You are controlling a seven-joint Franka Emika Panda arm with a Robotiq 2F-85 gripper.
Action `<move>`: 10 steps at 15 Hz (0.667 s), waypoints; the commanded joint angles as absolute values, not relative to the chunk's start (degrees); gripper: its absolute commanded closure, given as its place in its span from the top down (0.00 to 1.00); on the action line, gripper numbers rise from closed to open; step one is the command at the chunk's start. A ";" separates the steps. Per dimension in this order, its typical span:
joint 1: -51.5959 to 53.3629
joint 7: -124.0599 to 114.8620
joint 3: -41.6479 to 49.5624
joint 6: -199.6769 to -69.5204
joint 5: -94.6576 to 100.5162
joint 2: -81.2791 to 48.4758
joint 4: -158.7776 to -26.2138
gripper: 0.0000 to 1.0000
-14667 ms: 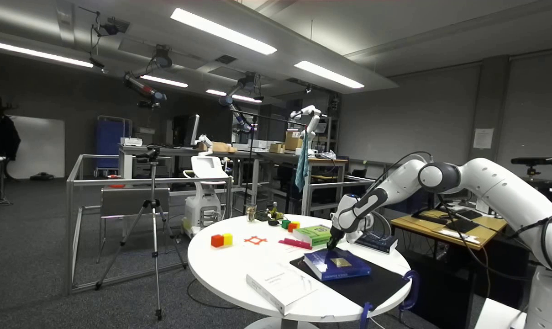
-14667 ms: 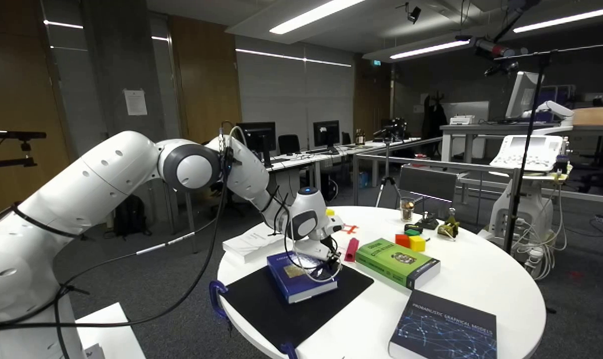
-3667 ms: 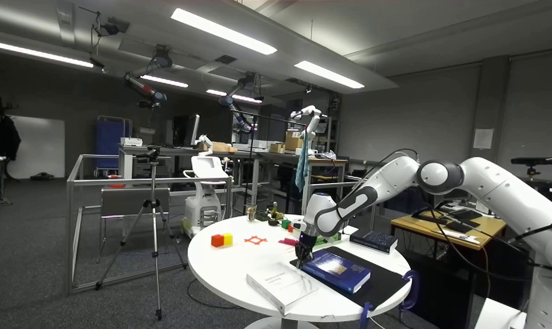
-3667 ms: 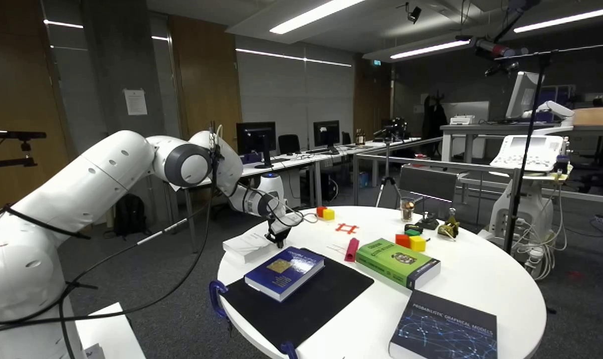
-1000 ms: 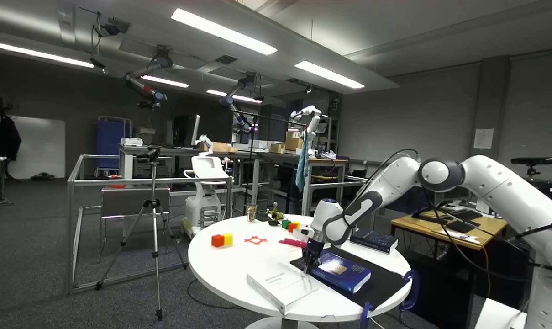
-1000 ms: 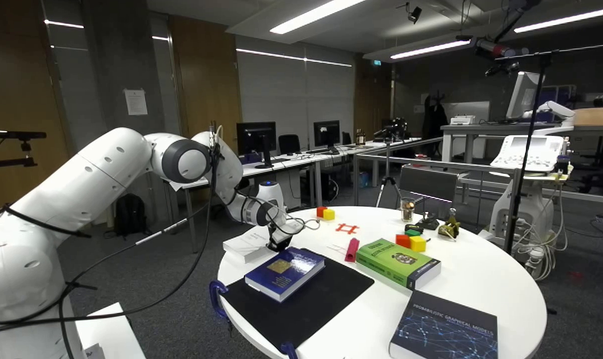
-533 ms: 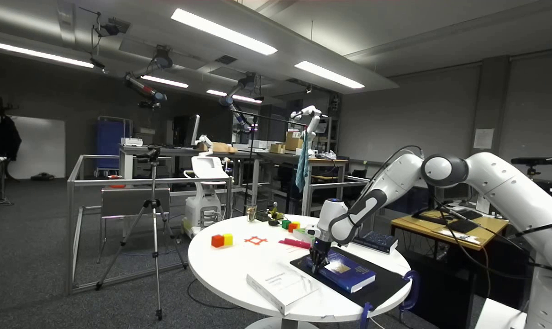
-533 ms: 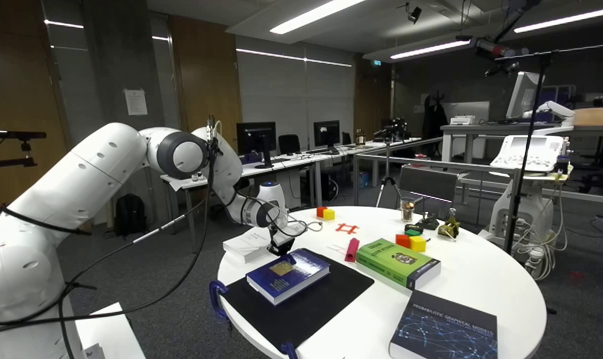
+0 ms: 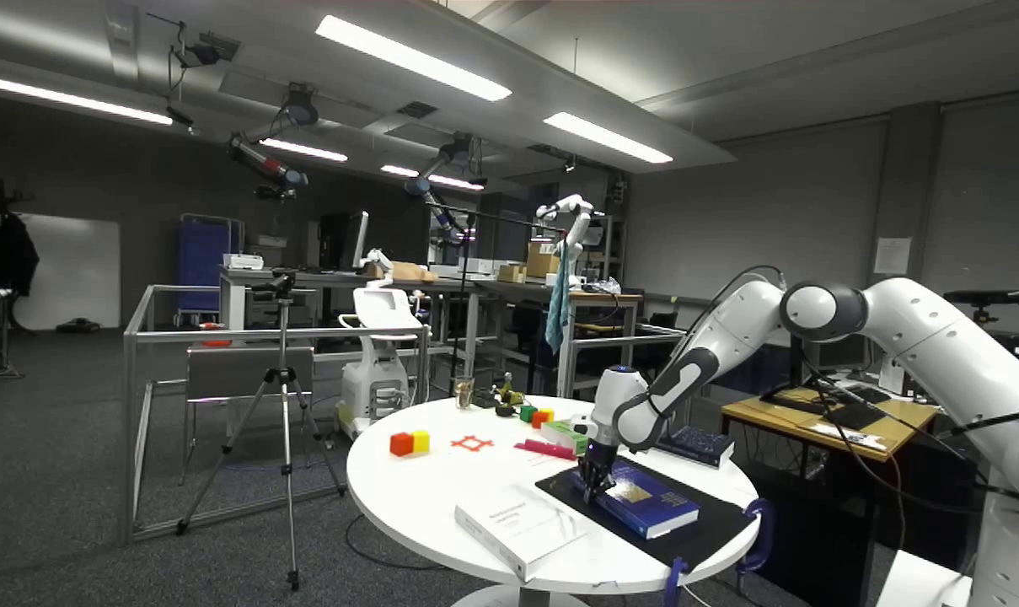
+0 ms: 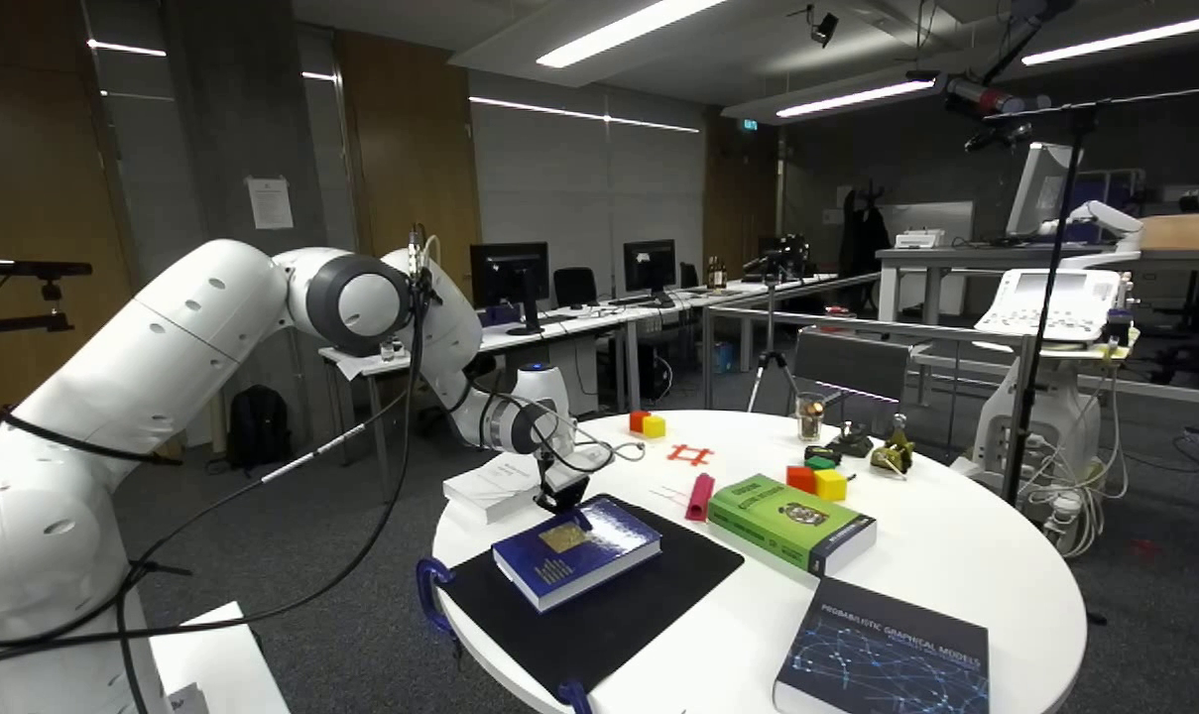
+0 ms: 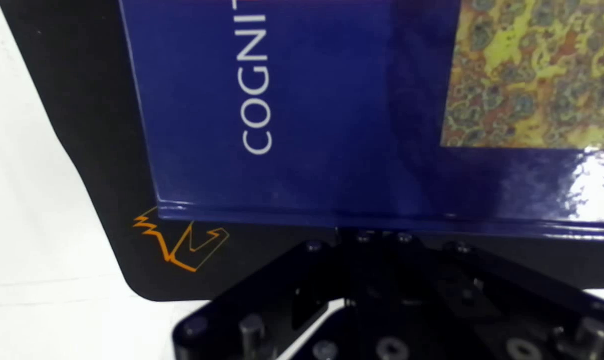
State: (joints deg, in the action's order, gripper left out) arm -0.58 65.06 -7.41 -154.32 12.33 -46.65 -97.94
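Note:
A thick blue book (image 9: pixel 654 504) with a square gold picture on its cover lies flat on the black mat (image 10: pixel 619 640), seen in both exterior views. My gripper (image 9: pixel 592 493) points down beside one long edge of that book, on the side facing the white book (image 10: pixel 495 488). In the wrist view the gripper's (image 11: pixel 369 235) jaws are together, with nothing visible between them. Their tips meet the blue book's (image 11: pixel 302 125) edge and seem to press on it; the very ends are hidden below the cover. Part of the word on its cover reads "COGNI".
On the round white table (image 9: pixel 416 497) stand a green book (image 10: pixel 792 521), a dark book (image 10: pixel 887 645), a pink strip (image 10: pixel 699 496) and several coloured blocks (image 10: pixel 830 484). Blue clamps (image 9: pixel 769 535) grip the table edge by the mat. An orange logo (image 11: pixel 172 255) marks a mat corner.
Over the last second my gripper has moved away from the white book, and the blue book has slid along and turned slightly. Long before, the gripper was at the book's other side.

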 commanded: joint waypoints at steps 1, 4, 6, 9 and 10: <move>-1.98 67.44 -8.31 -155.57 14.50 -43.39 -103.15 0.00; -2.40 69.84 -8.94 -156.00 14.98 -42.25 -105.19 0.00; -2.49 71.59 -9.24 -156.18 15.03 -41.54 -106.60 0.00; -2.38 73.34 -9.31 -156.60 14.99 -40.13 -109.34 0.00; -2.40 73.92 -9.42 -156.63 14.91 -39.61 -110.21 0.00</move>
State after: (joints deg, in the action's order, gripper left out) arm -0.90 71.75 -8.35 -154.37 13.77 -43.24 -103.87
